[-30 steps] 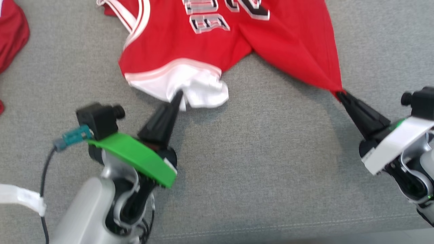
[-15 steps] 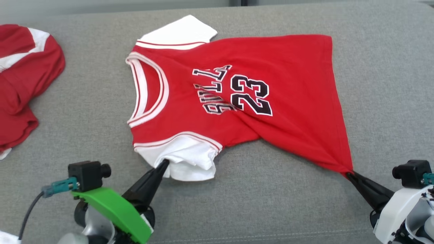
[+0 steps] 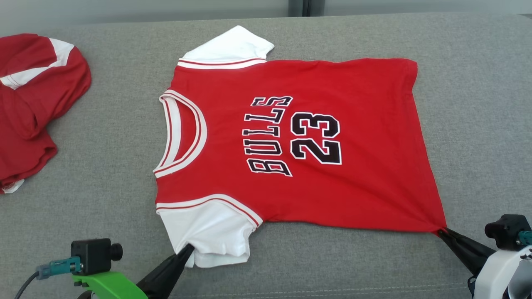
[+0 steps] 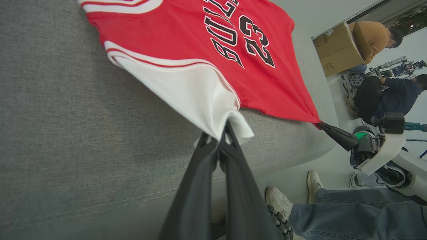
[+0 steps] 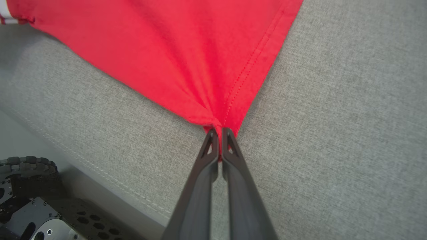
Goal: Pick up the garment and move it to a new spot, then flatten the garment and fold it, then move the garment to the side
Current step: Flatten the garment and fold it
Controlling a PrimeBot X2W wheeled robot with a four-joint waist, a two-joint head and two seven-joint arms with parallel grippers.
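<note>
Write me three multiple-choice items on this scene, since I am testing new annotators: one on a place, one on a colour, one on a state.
1. Which part of the jersey does the left gripper pinch?
A the collar
B the near white sleeve
C the far corner of the hem

2. What colour is the couch under the jersey?
A grey
B blue
C brown

3. How does the jersey lie?
A folded in half
B bunched in a heap
C spread out, print up

Key:
1 B: the left gripper is shut on the edge of the white sleeve.
2 A: grey cloth shows all around the jersey.
3 C: both sleeves and the whole print show, and the right gripper holds the near hem corner pulled out.
</note>
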